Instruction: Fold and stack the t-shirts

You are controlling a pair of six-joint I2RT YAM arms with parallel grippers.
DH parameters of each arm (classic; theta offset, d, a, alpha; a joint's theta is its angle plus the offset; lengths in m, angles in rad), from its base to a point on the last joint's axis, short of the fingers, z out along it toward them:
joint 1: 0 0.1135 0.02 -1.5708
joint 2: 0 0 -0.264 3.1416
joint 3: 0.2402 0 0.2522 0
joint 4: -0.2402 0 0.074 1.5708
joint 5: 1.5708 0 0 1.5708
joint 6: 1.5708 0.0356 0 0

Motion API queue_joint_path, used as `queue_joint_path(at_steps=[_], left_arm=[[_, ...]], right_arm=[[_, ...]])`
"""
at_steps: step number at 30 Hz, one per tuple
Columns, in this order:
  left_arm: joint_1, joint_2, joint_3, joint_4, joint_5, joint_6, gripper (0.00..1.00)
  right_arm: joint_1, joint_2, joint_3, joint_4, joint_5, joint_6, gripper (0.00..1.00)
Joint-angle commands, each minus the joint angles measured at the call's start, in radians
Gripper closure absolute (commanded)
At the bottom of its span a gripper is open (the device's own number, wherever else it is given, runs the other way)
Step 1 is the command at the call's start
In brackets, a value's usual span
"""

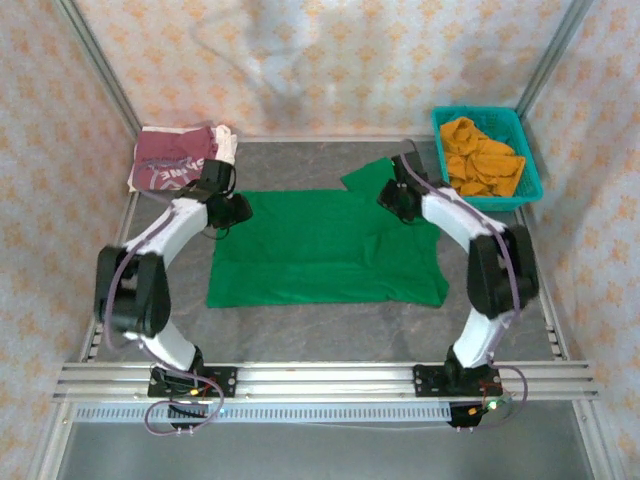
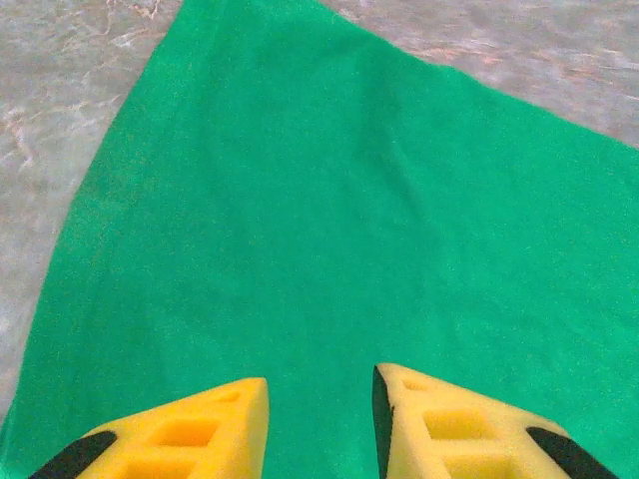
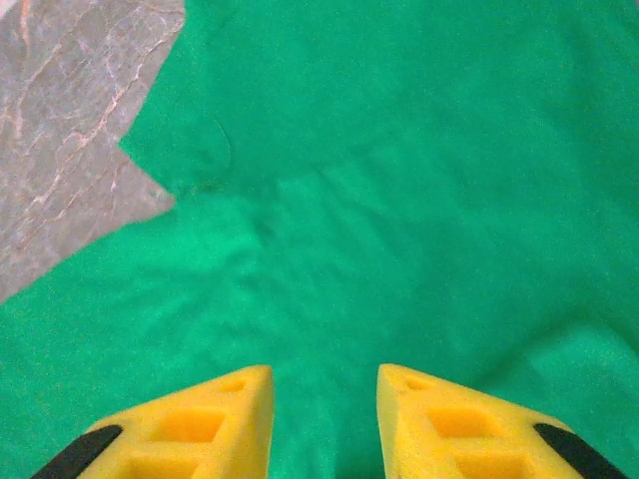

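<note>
The bright green t-shirt (image 1: 325, 250) lies spread flat in the middle of the table, one sleeve sticking out at the back right. The maroon t-shirt (image 1: 178, 158) with white lettering sits folded at the back left corner. My left gripper (image 1: 238, 210) hovers over the green shirt's back left edge, open, its yellow fingers (image 2: 210, 424) apart above the green cloth (image 2: 329, 230). My right gripper (image 1: 393, 198) is over the back right part by the sleeve, also open, nothing between its fingers (image 3: 215, 419), green cloth (image 3: 399, 200) below.
A teal mesh basket (image 1: 530, 175) holding orange cloth (image 1: 480, 158) stands at the back right. Metal frame posts and patterned walls enclose the table. Bare grey tabletop (image 1: 320, 335) lies between the shirt and the arm bases.
</note>
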Motion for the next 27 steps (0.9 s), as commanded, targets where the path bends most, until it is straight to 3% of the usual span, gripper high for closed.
queue_joint_path(at_steps=[1,6,16,22,27], left_arm=[[-0.003,0.123,0.09,0.026,-0.079,0.049,0.68],[0.001,0.238,0.103,0.064,-0.072,0.031,0.7],[0.001,0.222,-0.083,0.107,-0.026,-0.015,0.71],[0.001,0.052,-0.288,0.113,-0.04,-0.043,0.71],[-0.001,-0.078,-0.4,0.086,-0.029,-0.078,0.71]], right_arm=[[-0.01,0.129,0.132,-0.083,0.024,-0.081,0.67],[-0.009,0.244,0.201,-0.093,-0.007,-0.073,0.68],[-0.007,0.171,-0.082,0.05,-0.023,-0.033,0.68],[0.008,0.028,-0.309,0.108,-0.034,0.006,0.68],[0.03,-0.064,-0.395,0.097,-0.031,0.031,0.68]])
